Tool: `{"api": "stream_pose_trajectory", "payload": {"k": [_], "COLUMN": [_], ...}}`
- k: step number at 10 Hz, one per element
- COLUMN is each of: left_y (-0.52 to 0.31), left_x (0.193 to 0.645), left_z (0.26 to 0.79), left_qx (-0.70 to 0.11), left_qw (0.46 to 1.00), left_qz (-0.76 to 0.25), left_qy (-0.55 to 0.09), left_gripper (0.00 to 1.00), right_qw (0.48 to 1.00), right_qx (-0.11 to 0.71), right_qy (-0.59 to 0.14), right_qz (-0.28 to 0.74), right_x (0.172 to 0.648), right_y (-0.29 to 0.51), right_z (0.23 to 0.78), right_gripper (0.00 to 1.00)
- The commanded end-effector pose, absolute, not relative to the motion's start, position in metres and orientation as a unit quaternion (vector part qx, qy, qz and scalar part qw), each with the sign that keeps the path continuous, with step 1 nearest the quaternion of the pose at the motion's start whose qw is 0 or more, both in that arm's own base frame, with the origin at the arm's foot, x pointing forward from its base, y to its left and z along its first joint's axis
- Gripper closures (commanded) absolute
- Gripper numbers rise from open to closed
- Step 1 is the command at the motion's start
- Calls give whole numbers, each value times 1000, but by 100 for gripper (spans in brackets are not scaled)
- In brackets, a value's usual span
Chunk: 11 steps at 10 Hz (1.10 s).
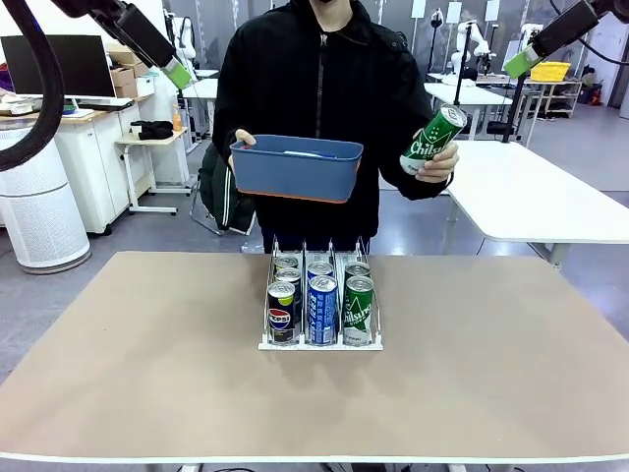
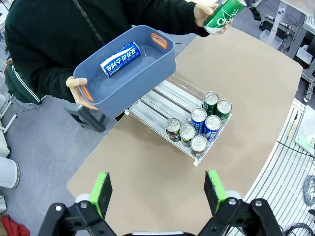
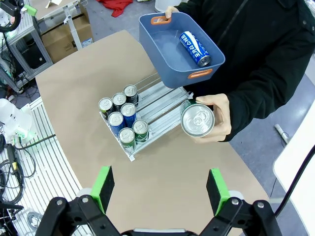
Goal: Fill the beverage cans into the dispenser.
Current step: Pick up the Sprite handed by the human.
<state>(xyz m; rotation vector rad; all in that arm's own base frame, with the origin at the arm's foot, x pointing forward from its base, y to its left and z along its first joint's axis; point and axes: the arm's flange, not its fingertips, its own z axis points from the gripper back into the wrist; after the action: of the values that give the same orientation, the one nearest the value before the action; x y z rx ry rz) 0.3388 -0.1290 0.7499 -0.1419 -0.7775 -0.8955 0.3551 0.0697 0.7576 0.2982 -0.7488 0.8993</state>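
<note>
Both wrist views look down into the blue plastic tub [image 2: 142,83] and show a slim blue drink can [image 2: 120,59] lying inside. The front view meets only the tub's wall. A person's hand [image 1: 439,162] holds a green Chilsung can [image 1: 432,140] tilted beside the tub. Seven slim aluminium cans [image 1: 322,310] stand in the white wire-lane dispenser [image 1: 319,345], two or three per lane, mid-bench. The left pincer [image 2: 157,191] and right pincer [image 3: 162,189] hang high, jaws apart and empty. The tan bench [image 1: 147,374] stands on a grey floor, with white tables behind.
</note>
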Motion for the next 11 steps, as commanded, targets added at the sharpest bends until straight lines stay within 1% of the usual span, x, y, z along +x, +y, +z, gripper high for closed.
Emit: {"api": "stream_pose_trajectory", "payload": {"k": [1,2,3,5,7,9,11], "left_y": [-128,-128,-128,-128,-128,-128,-128], "left_x": [339,339,339,339,339,339,339], "left_z": [750,750,750,750,750,750,750], "left_qx": [-70,-70,-70,-70,-70,-70,-70], "left_qw": [827,827,827,827,827,827,827], "left_qz": [-419,-419,-419,-419,-419,-419,-419], "left_qy": [-367,-367,-367,-367,-367,-367,-367], "left_gripper": [0,0,0,0,0,0,0], "right_qw": [834,836,848,849,854,856,860], "right_qx": [133,119,92,64,61,66,92], "right_qy": [-338,-342,-365,-370,-341,-328,-300], "right_qz": [416,414,373,371,388,394,403], "right_x": [379,391,408,422,432,439,444], "right_y": [73,78,80,94,100,110,112], "right_z": [759,757,755,742,736,723,715], "right_gripper": [0,0,0,0,0,0,0]}}
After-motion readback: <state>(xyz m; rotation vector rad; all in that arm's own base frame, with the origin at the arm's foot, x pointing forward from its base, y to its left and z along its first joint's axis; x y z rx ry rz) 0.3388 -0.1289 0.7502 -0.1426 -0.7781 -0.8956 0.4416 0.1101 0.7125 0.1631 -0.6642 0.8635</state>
